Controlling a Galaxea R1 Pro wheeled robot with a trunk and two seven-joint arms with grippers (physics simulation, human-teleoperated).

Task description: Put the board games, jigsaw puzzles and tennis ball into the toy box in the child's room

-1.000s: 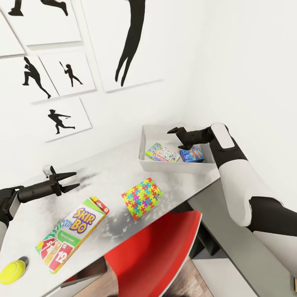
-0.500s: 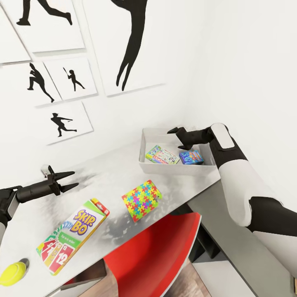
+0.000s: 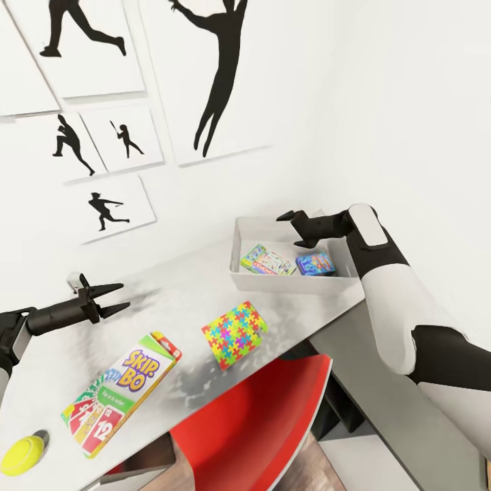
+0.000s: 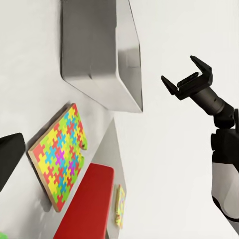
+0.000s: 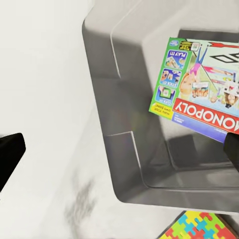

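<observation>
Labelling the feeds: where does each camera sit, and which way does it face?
Head: above, looking down on the pale grey desk top; both arms, left claw, right claw.
Left wrist: along the desk toward the pale grey toy box; right claw visible.
Right wrist: into the box at a Monopoly box.
Shared: the multicolour jigsaw square.

1. The table [image 3: 204,286] has a bare stretch between the Skip-Bo box [image 3: 121,391] and the toy box [image 3: 286,281]; only the jigsaw puzzle [image 3: 234,334] lies in it.
2. Inside the toy box, the Monopoly box [image 3: 268,260] and a blue game box [image 3: 315,263] cover much of the floor.
3. The red chair [image 3: 252,423] crowds the table's front edge.
4. The wall closes off the far side.
</observation>
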